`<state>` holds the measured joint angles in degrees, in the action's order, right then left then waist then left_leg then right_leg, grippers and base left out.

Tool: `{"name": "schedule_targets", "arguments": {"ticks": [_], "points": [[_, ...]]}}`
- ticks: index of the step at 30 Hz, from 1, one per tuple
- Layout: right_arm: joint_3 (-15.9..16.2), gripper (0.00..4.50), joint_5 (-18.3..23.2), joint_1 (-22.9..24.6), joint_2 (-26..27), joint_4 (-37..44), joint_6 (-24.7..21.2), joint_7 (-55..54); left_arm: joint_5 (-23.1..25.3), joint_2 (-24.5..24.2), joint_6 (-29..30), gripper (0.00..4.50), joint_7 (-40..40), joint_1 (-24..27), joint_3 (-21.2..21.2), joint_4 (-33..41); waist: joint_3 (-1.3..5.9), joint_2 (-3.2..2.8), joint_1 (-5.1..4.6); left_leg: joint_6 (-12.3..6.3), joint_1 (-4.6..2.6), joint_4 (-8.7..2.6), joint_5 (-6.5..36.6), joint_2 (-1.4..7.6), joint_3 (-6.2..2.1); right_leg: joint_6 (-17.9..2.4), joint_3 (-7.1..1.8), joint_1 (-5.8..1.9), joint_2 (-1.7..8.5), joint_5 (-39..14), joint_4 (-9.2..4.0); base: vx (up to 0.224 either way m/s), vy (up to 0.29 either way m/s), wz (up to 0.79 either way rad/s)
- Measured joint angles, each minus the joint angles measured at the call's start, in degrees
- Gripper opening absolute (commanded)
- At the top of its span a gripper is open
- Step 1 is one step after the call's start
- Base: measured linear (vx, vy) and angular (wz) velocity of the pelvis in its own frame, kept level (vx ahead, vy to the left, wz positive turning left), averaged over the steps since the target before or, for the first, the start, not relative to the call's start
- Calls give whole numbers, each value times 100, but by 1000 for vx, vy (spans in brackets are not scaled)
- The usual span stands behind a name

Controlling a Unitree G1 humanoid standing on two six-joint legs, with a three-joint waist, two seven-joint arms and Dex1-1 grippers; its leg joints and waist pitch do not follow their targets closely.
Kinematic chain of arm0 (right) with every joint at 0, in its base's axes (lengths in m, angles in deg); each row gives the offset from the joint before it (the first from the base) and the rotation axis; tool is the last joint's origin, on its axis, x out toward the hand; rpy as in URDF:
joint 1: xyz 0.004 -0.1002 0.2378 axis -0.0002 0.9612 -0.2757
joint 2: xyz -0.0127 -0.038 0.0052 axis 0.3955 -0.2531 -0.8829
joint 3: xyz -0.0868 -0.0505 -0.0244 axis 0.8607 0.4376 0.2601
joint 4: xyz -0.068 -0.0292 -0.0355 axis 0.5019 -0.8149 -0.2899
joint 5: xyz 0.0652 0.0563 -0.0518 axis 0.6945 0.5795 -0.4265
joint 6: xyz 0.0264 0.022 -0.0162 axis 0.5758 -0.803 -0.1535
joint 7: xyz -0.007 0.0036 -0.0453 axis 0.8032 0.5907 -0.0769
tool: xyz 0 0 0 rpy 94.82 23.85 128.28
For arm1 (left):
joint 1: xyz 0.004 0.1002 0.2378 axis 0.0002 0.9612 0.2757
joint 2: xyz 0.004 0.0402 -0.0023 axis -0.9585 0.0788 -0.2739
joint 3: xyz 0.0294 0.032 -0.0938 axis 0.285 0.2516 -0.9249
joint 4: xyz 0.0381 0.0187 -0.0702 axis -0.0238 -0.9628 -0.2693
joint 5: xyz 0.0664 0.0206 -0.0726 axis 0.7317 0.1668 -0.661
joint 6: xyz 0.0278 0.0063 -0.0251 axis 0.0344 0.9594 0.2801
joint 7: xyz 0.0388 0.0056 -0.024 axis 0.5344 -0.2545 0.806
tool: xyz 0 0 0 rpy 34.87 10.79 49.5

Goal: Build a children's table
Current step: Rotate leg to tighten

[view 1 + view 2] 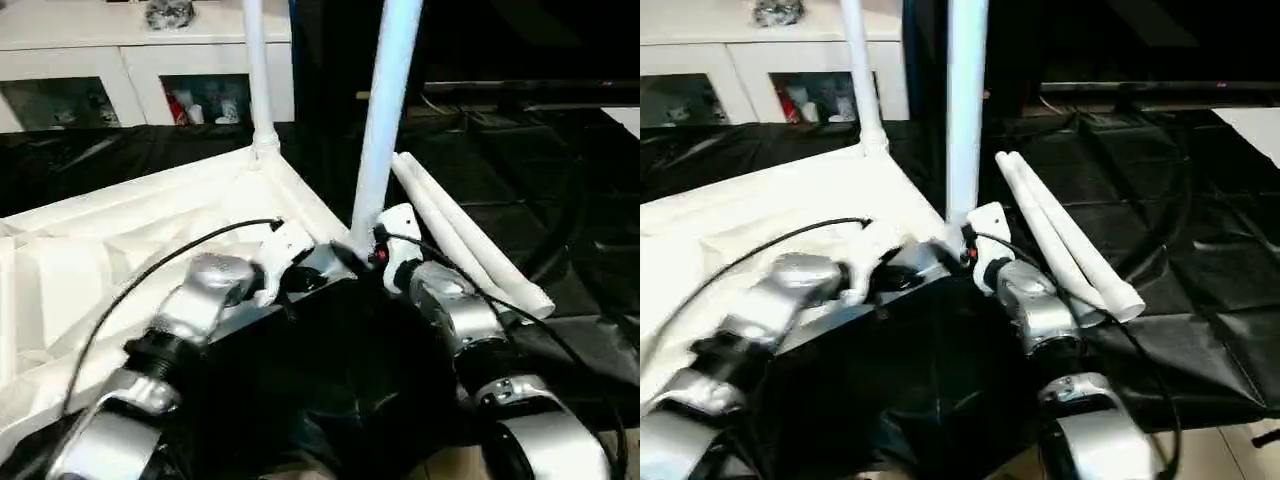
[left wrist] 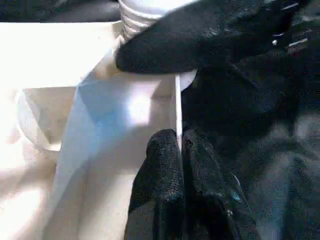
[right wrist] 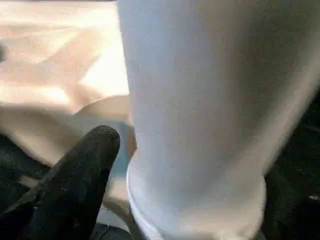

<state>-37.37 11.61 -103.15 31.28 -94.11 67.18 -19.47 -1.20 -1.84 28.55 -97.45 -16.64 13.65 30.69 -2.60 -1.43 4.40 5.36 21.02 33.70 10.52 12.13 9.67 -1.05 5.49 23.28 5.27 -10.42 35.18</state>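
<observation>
Tops of 2 upright legs (image 1: 385, 110) beyond the frame edge; cabinet contents (image 1: 200, 105) blurred.

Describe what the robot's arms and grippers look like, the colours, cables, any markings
Both forearms are silver metal with black joint rings. The left arm carries a thin black cable looping to a white wrist housing. The right arm has a white wrist housing too, with a small red spot and a black cable. The fingers are black and rounded, with a matte textured covering.
</observation>
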Motion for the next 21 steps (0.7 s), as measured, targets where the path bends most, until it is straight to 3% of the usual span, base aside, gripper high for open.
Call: {"name": "schedule_targets", "arguments": {"ticks": [13,21], "points": [[617,393,291,486,-1008,1144,-239,2745,-266,-749,-293,0,-1408,511,136,763,-6,8,136,-4,5,12,1,2,4,-1,0,8,2,0,-6,0,0,0],[715,319,399,520,-1148,1369,-442,3193,-405,-901,-262,0,-1741,608,177,955,-7,9,163,-3,2,12,0,3,4,-1,0,8,2,0,2,0,0,0]]}}
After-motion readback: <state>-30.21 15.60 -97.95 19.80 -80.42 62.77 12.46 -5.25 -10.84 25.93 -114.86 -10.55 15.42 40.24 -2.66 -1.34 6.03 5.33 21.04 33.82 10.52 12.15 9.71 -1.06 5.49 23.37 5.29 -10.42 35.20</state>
